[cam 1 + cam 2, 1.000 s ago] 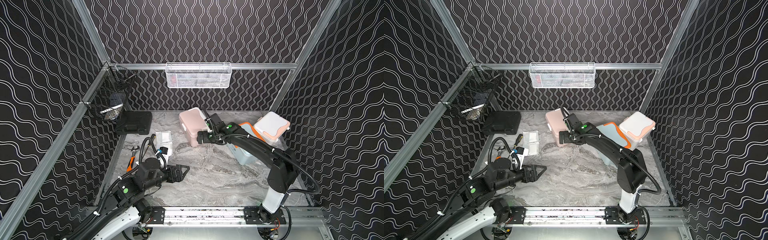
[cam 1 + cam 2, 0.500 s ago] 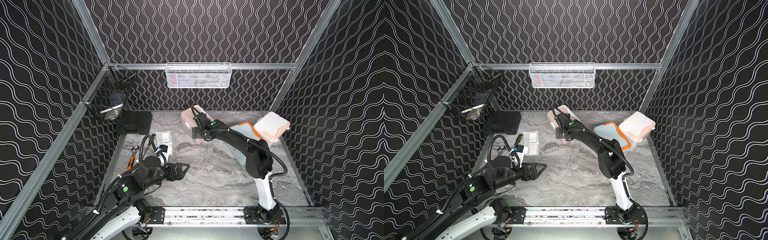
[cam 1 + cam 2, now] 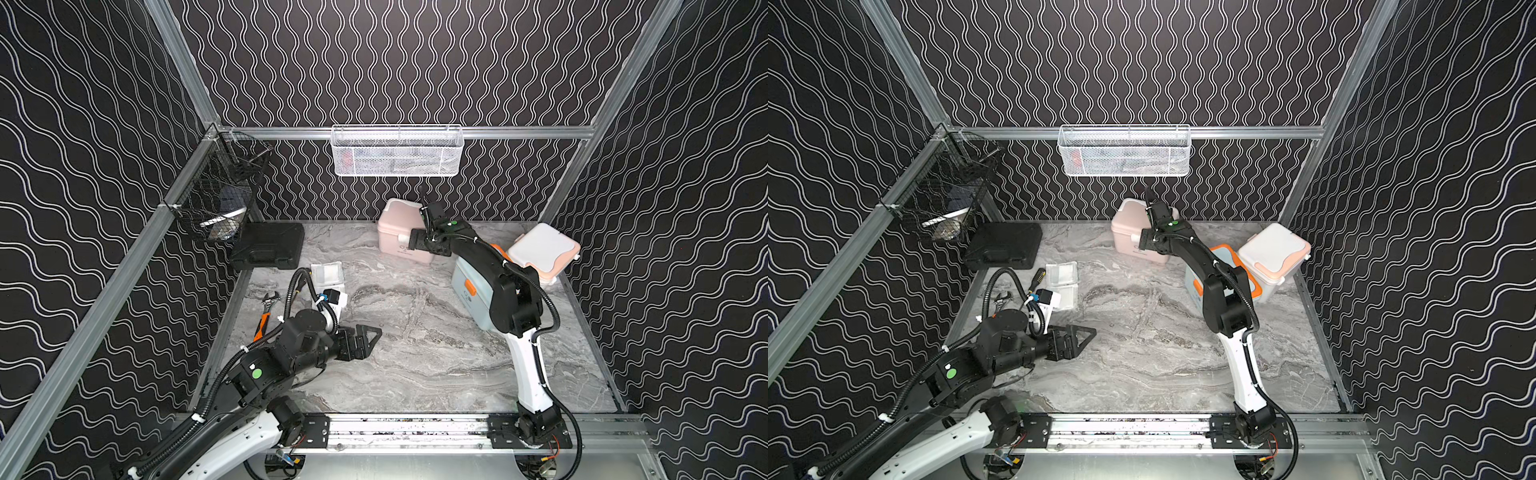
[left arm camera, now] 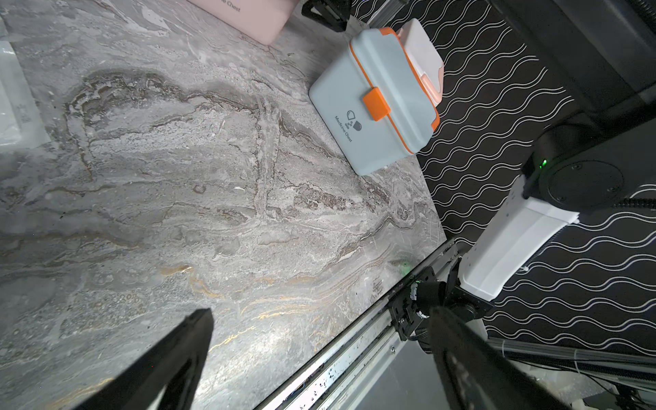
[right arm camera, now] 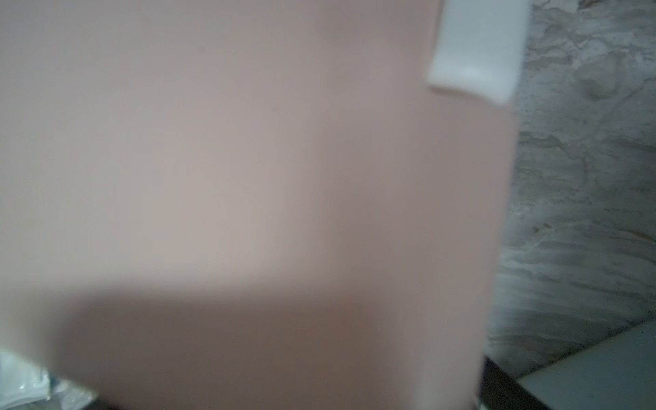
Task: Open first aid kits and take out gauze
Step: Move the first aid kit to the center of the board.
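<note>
On table (image 3: 415,353): three kits (image 3: 397,226), two gauze packets (image 3: 1061,272); left pincer (image 3: 368,338) and right pincer (image 3: 413,241) open.

Both arms are wearing black joint housings over white lower links. A round green sticker (image 3: 256,373) is marking the left arm (image 3: 291,349), with ribbed black conduit (image 3: 293,286) looping off it; a green dot (image 3: 454,223) is sitting on the right arm (image 3: 511,299). The left gripper (image 4: 321,312) is showing flat black fingers (image 4: 170,358).

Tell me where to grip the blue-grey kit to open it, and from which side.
Likely the orange latch on the blue-grey kit, from the table centre side: it straddles the lid seam on that face; the white kit crowds the back.
</note>
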`<state>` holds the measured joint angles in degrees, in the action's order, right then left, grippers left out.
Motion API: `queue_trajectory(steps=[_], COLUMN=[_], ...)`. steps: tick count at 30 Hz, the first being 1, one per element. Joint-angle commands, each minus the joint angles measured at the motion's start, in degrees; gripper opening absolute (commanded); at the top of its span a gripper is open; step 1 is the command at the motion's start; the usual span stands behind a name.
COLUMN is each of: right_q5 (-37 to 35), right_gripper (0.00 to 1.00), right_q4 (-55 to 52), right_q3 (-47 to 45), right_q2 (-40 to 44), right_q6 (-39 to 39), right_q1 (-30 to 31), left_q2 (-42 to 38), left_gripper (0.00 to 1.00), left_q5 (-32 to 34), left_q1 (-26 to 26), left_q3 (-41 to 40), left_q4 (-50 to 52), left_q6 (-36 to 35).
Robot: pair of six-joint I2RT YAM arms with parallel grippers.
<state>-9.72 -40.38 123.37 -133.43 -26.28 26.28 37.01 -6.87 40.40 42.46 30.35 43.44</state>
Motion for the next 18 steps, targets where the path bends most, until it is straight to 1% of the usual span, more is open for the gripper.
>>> queue_trajectory(steps=[1, 2, 4, 9, 12, 15, 18], right_q5=[2.41, 2.4, 3.68, 8.67, 9.82, 9.08, 9.37], right_gripper=[0.98, 0.98, 0.99, 1.0, 1.0, 1.0, 1.0], right_q4=[-3.33, -3.53, -2.16, 1.5, 2.1, 0.98, -0.95], right_q3=[2.56, 1.95, -2.18, -17.41, -24.68, -29.06, -31.78], right_q2=[-0.19, 1.29, 6.04, 22.09, 30.3, 35.8, 38.63], right_q6=[1.17, 1.81, 2.67, 2.56, 2.79, 3.0, 2.72], right_q1=[-1.82, -1.85, -1.76, -1.68, -1.89, -3.29, -7.37], left_q2=[0.88, 1.3, 2.06, 5.16, 8.35, 13.03, 19.62], left_gripper=[0.99, 0.99, 0.99, 0.99, 0.99, 0.99, 0.99], left_q5=[-0.67, -0.92, -1.42, -3.11, -3.93, -3.22, -1.95], left_q1=[0.0, -0.06, -0.04, 0.05, 0.65, 2.89, 6.45], left_q3=[0.95, 1.06, 0.83, 0.6, 1.28, 3.07, 5.97], left_q4=[-1.43, -1.71, -2.66, -6.98, -10.01, -12.74, -15.55], left_q6=[-0.33, -0.29, -0.36, -0.11, -0.03, -0.52, -1.63])
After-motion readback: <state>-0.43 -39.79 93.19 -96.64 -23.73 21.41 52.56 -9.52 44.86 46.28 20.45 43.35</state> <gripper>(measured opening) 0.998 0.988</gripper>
